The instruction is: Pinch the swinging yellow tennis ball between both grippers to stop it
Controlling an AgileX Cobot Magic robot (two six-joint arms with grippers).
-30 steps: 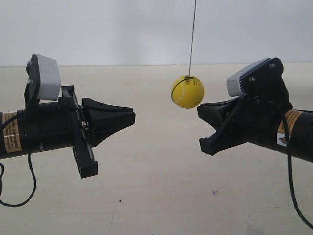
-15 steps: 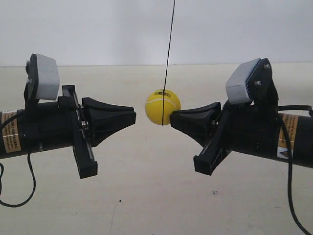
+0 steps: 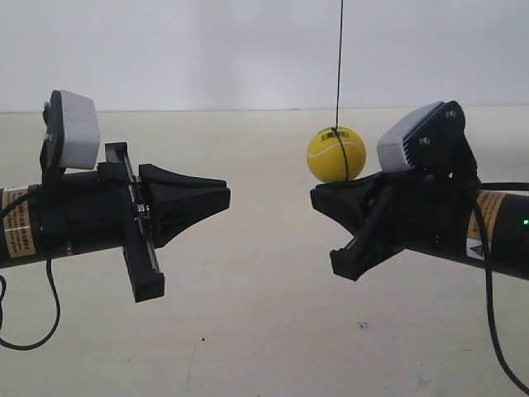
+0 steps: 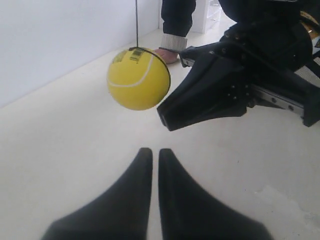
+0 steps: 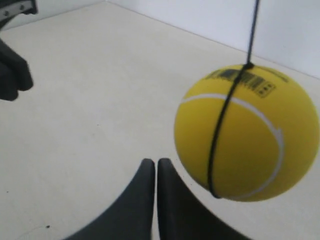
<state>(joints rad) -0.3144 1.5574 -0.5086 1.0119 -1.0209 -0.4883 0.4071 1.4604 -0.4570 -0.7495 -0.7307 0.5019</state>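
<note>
The yellow tennis ball [image 3: 336, 154] hangs on a thin black string [image 3: 340, 66] just above the tip of my right gripper [image 3: 319, 198], the arm at the exterior view's right. In the right wrist view the ball [image 5: 246, 132] looms large, close beside the shut gripper [image 5: 152, 161]. My left gripper [image 3: 225, 198] is shut and stands well short of the ball, with open air between them. From the left wrist the ball [image 4: 138, 78] hangs ahead of that gripper [image 4: 151, 151], next to the right gripper's tip [image 4: 167, 115]. Neither gripper touches the ball.
A pale floor [image 3: 264, 331] runs under both arms to a white wall [image 3: 165, 50]. A person's trouser leg and foot [image 4: 172, 42] show by the wall behind the ball. A black cable [image 3: 496, 331] hangs from the right arm.
The ball swung left to between the two tips, then back right and higher, above the right gripper's tip. The right arm pushed left, then eased back a little. The left arm stayed still.
</note>
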